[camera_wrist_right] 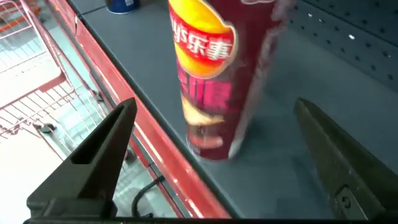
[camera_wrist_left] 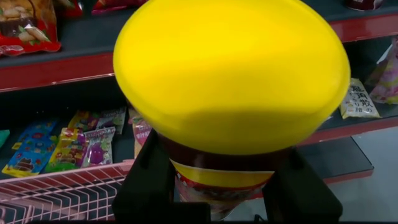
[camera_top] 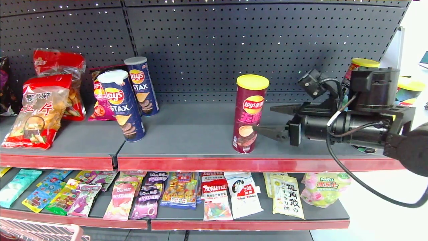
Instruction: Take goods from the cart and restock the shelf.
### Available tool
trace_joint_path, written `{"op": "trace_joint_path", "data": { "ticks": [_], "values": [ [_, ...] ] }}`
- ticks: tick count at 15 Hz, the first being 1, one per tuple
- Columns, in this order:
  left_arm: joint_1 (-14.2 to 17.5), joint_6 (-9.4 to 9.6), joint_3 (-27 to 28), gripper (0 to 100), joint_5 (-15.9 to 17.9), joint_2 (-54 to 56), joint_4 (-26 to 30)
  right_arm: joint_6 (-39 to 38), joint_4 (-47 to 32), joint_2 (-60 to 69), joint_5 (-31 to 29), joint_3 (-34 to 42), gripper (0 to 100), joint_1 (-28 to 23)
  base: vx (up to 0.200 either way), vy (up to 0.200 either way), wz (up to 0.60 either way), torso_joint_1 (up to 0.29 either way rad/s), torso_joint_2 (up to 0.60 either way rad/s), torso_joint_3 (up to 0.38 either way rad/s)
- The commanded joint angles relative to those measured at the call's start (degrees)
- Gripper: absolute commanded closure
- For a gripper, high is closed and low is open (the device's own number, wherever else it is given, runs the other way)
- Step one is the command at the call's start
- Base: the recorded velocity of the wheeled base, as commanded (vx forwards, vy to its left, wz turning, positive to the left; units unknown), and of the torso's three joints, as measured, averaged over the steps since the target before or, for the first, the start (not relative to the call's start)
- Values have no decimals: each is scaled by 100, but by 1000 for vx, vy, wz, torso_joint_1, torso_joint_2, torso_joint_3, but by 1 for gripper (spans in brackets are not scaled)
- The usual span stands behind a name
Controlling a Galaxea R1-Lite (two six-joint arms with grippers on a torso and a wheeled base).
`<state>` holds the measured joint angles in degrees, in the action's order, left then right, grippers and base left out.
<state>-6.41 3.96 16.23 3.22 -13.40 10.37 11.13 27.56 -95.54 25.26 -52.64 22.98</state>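
A maroon chip can with a yellow lid stands upright near the front edge of the upper shelf. My right gripper is open at its right side, level with the can's lower half. In the right wrist view the can stands free between and just beyond the spread fingers. My left gripper is shut on a second yellow-lidded can, whose lid hides most of it. It is held in front of the shelves, above the pink cart.
Two blue chip cans and red snack bags take up the shelf's left part. More yellow-lidded cans stand behind my right arm. Snack packets line the lower shelf. A corner of the cart shows at bottom left.
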Motion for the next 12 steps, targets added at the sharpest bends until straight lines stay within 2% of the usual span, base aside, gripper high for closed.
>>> {"op": "trace_joint_path", "data": {
  "ticks": [1, 4, 5, 7, 9, 11, 12],
  "values": [
    [0, -1, -5, 100, -5, 4, 0, -102, -5, 932, -39, 623, 0, -145, 0, 0, 0, 0, 0, 0],
    [0, -1, -5, 100, -5, 4, 0, -102, -14, 1696, -250, 1151, 0, -250, 0, 0, 0, 0, 0, 0],
    [0, -1, -5, 100, -5, 39, 0, -102, -67, 2637, -548, 1704, 0, -356, 0, 0, 0, 0, 0, 0],
    [0, -1, -14, 100, -5, 83, 0, -102, -251, 3656, -636, 2284, 0, -566, 0, 0, 0, 0, 0, 0],
    [0, -9, -14, 100, -5, 92, 0, -102, -1306, 4737, -707, 2451, 0, -1059, 0, 0, 0, 0, 0, 0],
    [-9, -1, -14, 100, -5, 83, 0, -102, -2545, 5757, -715, 2443, 0, -1208, 0, 0, 0, 0, 0, 0],
    [-9, -1, -14, 100, -5, 92, 0, -102, -2923, 6082, -733, 2443, 0, -1208, 0, 0, 0, 0, 0, 0]
  ]
}}
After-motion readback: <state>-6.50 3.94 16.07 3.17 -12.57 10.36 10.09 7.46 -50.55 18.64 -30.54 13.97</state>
